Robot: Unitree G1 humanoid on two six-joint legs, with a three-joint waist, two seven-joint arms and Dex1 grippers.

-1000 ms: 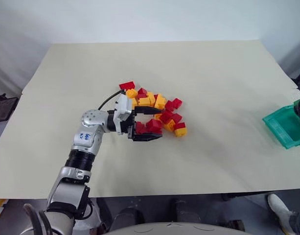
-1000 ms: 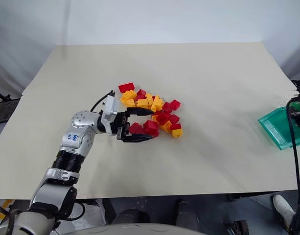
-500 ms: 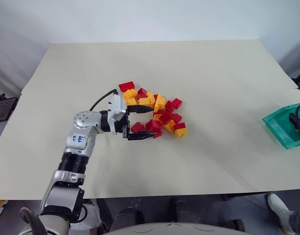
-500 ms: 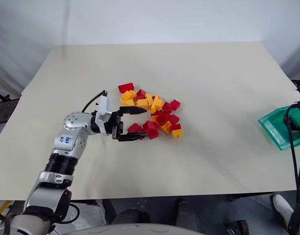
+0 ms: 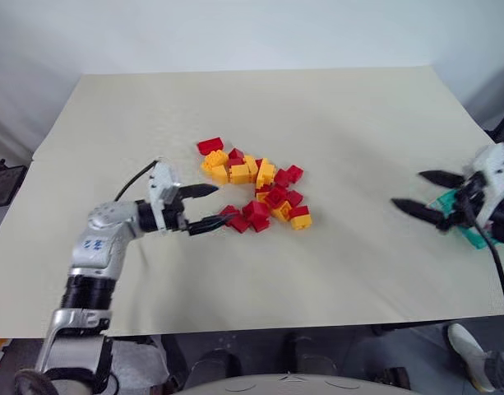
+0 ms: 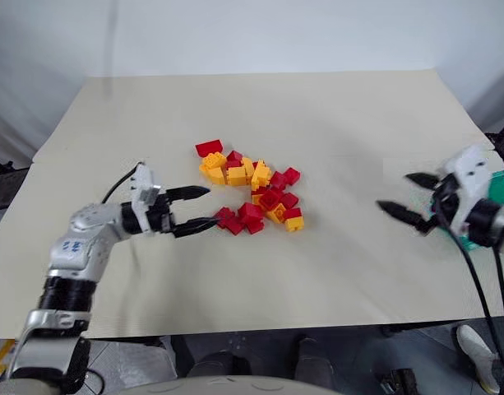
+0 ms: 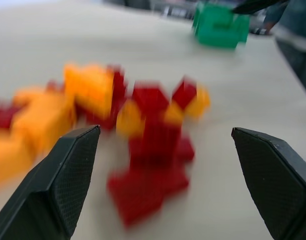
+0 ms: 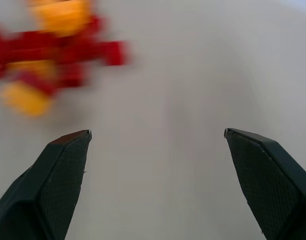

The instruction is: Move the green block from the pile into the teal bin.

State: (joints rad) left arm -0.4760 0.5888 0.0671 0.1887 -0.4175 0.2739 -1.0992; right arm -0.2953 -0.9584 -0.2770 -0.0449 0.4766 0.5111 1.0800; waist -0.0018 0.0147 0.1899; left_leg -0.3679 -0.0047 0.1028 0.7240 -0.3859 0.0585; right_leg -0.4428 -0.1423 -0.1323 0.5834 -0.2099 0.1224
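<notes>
the only marking is a small patch of blue characters on the grey housing of the left arm (image 5: 93, 243), near the wrist; they are too small and blurred to read, and may be digits or letters. no readable text, brand, number or sign stands on the bricks (image 5: 260, 185), the bin (image 7: 220, 25), the table (image 5: 334, 123) or the right gripper (image 5: 427, 192).

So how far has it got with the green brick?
The pile is all red and yellow, so the picking looks done. The left hand and right hand are open, empty; the right is by the teal bin, whose inside is hidden, so delivery is unconfirmed.
</notes>
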